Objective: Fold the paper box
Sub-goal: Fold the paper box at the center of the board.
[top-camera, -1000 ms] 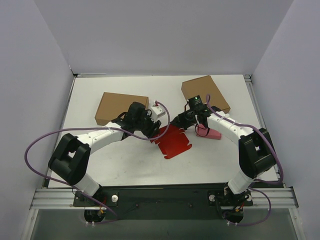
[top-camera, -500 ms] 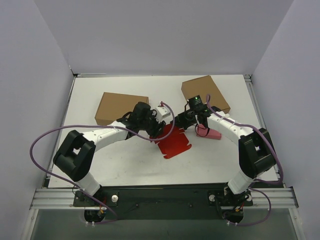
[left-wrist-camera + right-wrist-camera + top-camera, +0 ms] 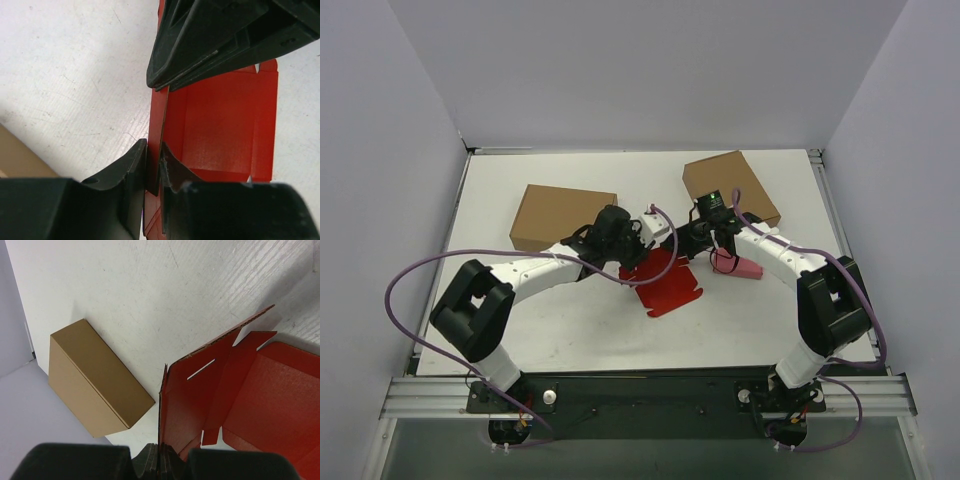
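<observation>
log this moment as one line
task: fold paper box | left gripper: shut on raised side wall | right gripper: shut on same wall | state: one wall upright, box not yet formed

Our left tool (image 3: 153, 151) pinching the red paper box (image 3: 220, 125) by its upright flap, right tool (image 3: 164, 83) clamping that flap farther away, white tabletop (image 3: 65, 65) beneath

paper box (image 3: 668, 287) centre; left carton (image 3: 558, 214) behind-left; right carton (image 3: 728, 184) behind-right; small box (image 3: 746, 269) right

Brown box (image 3: 563, 214), another (image 3: 718, 177), pink box (image 3: 740, 267)
</observation>
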{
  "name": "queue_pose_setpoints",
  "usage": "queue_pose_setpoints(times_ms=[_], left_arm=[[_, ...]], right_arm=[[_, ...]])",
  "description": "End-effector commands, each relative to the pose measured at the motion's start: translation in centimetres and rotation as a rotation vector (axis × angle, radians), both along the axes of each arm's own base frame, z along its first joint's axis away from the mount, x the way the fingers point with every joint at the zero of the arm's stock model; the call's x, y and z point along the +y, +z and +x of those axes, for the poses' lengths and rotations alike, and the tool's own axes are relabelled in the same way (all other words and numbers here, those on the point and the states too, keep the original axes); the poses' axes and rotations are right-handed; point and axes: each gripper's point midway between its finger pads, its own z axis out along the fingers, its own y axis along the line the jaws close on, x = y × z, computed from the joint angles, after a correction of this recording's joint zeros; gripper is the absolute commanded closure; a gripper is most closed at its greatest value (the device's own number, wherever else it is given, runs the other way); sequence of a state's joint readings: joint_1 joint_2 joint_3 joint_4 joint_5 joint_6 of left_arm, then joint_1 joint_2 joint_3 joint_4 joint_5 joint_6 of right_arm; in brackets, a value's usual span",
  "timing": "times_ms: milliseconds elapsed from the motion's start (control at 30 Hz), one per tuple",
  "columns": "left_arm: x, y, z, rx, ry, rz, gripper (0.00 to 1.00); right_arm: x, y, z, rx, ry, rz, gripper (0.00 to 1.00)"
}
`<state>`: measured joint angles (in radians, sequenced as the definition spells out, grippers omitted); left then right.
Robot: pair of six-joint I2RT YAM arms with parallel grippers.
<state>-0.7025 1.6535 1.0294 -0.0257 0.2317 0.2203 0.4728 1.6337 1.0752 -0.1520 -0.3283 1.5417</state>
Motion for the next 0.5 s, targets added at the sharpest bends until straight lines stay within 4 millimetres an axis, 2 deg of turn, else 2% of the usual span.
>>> queue_pose_setpoints(times_ms=[0, 233, 267, 300, 333, 400, 467], left_arm=[[-1.0, 3.0, 2.5, -0.157, 0.038, -0.015, 0.78], [-1.2, 2.8, 2.5, -0.204, 0.045, 0.027, 0.82], [-1.2, 2.8, 2.5, -0.203, 0.047, 0.024, 0.78], [-1.2, 3.1, 2.6, -0.205, 0.051, 0.020, 0.56], [-1.2, 3.2, 2.5, -0.196, 0.058, 0.012, 0.48], [-1.3, 4.4, 2.8, -0.198, 0.064, -0.018, 0.37], [-1.4, 5.7, 2.6, -0.169, 0.056, -0.068, 0.34]], right_arm=[[0.9, -0.4, -1.6, 0.049, 0.051, 0.016, 1.00], [0.7, -0.4, -1.6, 0.052, 0.037, 0.015, 1.00], [0.6, -0.4, -1.5, 0.050, 0.032, 0.013, 1.00], [0.7, -0.3, -1.5, 0.047, 0.029, 0.013, 1.00], [0.5, -0.3, -1.4, 0.048, 0.021, 0.013, 1.00], [0.4, -0.2, -1.2, 0.045, 0.008, 0.011, 1.00], [0.2, -0.2, -1.0, 0.051, -0.016, 0.019, 1.00]])
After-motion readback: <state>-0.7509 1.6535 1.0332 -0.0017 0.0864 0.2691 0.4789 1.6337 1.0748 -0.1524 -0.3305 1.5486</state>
